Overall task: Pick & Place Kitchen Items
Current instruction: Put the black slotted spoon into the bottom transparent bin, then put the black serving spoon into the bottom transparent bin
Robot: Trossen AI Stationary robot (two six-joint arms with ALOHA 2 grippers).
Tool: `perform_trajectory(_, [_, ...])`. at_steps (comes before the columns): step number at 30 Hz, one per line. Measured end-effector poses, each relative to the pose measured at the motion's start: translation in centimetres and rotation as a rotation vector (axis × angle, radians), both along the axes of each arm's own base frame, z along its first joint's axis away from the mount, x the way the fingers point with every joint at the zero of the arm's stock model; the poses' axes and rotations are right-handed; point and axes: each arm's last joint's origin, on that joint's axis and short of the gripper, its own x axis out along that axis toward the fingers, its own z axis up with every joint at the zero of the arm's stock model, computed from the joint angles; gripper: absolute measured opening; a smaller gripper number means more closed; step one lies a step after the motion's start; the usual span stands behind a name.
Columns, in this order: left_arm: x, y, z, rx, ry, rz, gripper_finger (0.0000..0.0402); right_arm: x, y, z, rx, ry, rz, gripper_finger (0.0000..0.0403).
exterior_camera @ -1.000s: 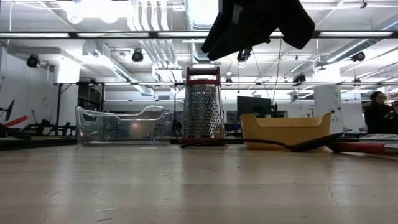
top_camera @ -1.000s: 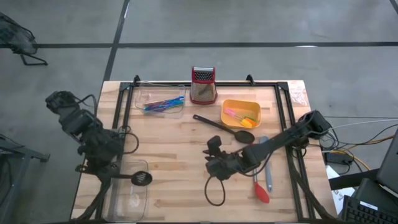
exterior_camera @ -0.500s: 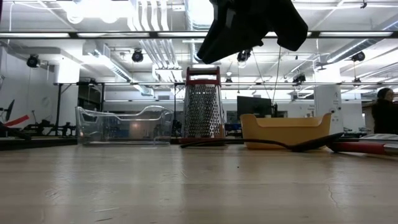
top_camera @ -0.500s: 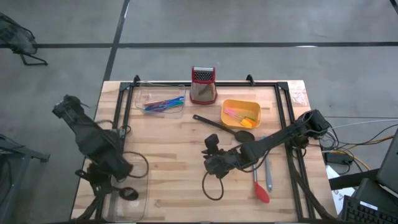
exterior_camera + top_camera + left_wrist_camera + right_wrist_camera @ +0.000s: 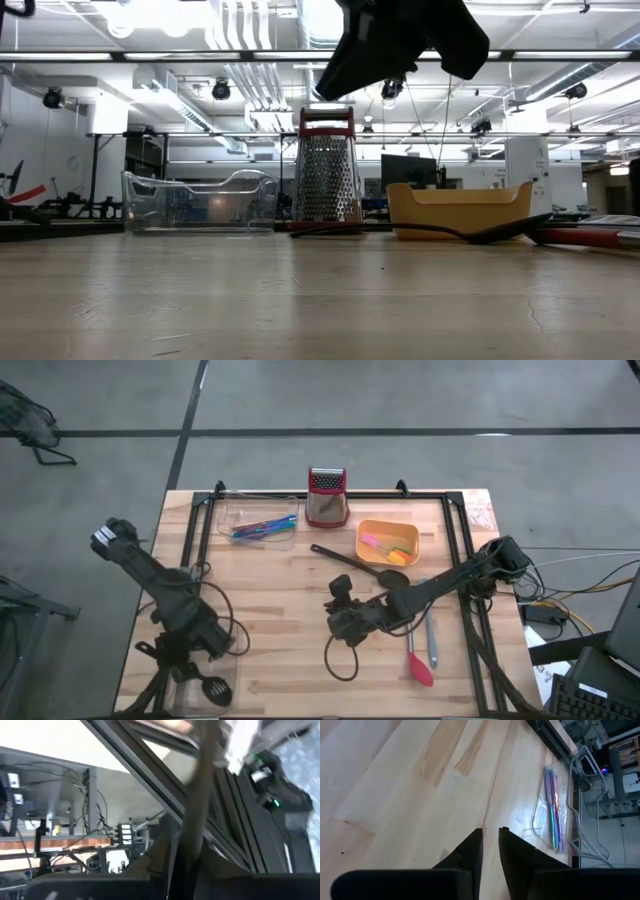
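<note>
My left gripper (image 5: 197, 660) is over the clear tray (image 5: 228, 678) at the table's near left and is shut on the black slotted spoon, whose head (image 5: 212, 688) shows over that tray. My right gripper (image 5: 340, 612) hangs above the table's middle, empty, its fingers a narrow gap apart (image 5: 490, 845); it also shows at the top of the low view (image 5: 400, 40). A black spoon (image 5: 362, 565), a red spoon (image 5: 416, 662) and a grey spatula (image 5: 432, 640) lie flat on the table to its right. Multicoloured cutlery (image 5: 262, 527) lies in the far clear tray. My left gripper holds the slotted spoon by its handle (image 5: 197, 820), which runs on past the fingers in the left wrist view. The gripper comes from above and hides the place of contact in the high view. The spoon's head (image 5: 212, 688) sticks out toward the near edge over the clear tray.
A steel box grater with a red top (image 5: 326, 495) stands at the far edge. An orange tub (image 5: 387, 542) with small coloured items stands right of it. A cable loop (image 5: 340, 660) hangs under my right gripper. A black frame (image 5: 200, 540) runs along the table's sides.
My left gripper has gone toward the table's near edge with the slotted spoon and has turned. The spoon's head has swung from pointing toward the table's right to pointing at the near edge, over the near clear tray.
</note>
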Motion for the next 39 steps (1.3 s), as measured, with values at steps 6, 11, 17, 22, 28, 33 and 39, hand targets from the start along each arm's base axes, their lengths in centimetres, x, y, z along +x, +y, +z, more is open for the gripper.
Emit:
perform_trajectory(6, [-0.4,0.6,-1.5,0.072,0.048,0.013,0.0125,0.1,0.1,0.1,0.004,-0.012,0.001,0.0052])
perform_trajectory(11, [-0.7,0.8,-2.3,0.075,0.048,-0.008,0.0165,0.1,0.0,0.1,-0.003,-0.01,0.007,0.0057])
perform_trajectory(17, [-0.4,0.7,-2.4,0.14,0.066,0.057,0.0166,0.1,0.0,0.1,0.005,-0.012,0.0,0.0074])
perform_trajectory(22, [-0.6,0.9,-2.4,0.2,0.102,0.084,0.0187,0.1,0.0,0.1,0.007,-0.016,-0.001,0.0086])
perform_trajectory(28, [-0.9,1.0,-2.1,0.14,0.183,0.082,0.0234,0.1,0.0,0.1,0.008,-0.017,-0.003,0.0089])
perform_trajectory(33, [-0.9,0.9,-1.8,0.062,0.254,0.095,0.0246,0.1,0.0,0.1,0.009,-0.019,-0.003,0.0073])
perform_trajectory(39, [-1.3,1.3,-1.5,0.074,0.297,0.103,0.0241,0.1,0.0,0.1,0.009,-0.018,-0.003,0.0052])
